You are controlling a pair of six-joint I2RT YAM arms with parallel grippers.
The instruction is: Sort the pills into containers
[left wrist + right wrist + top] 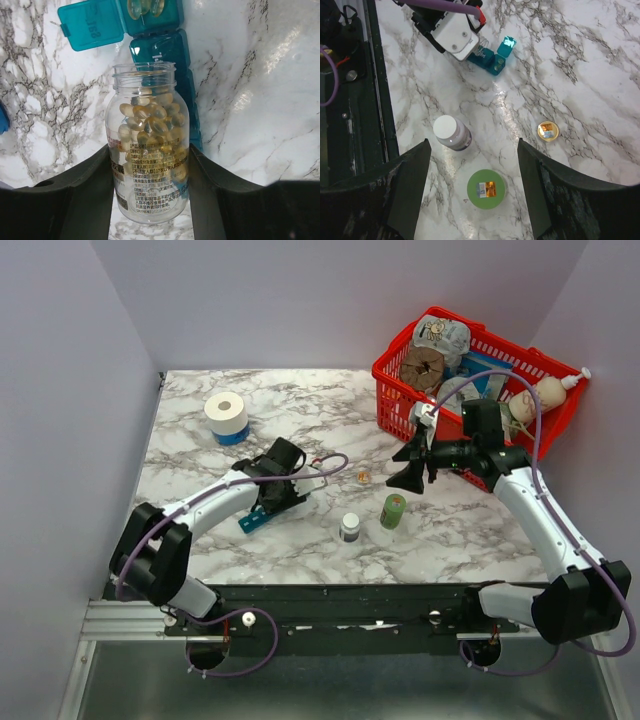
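My left gripper point(150, 157) is shut on a small clear bottle point(145, 100) with no cap, and yellowish pills point(150, 122) show through its wall. Its mouth points at the blue pill organiser point(162, 47) lying just beyond it. One organiser lid point(92, 25) stands open, and that compartment holds a few pills point(145, 7). In the top view the left gripper point(288, 480) is over the organiser point(252, 522). The bottle's tan cap point(548, 131) lies loose on the table point(363, 476). My right gripper point(472, 150) is open and empty, hovering above the table point(408, 467).
A green bottle point(486, 189) and a white-capped dark bottle point(451, 132) stand under the right gripper. They also show in the top view, green point(392, 510) and white-capped point(349, 528). A red plastic basket point(400, 390) full of items is back right. A tape roll point(226, 415) is back left.
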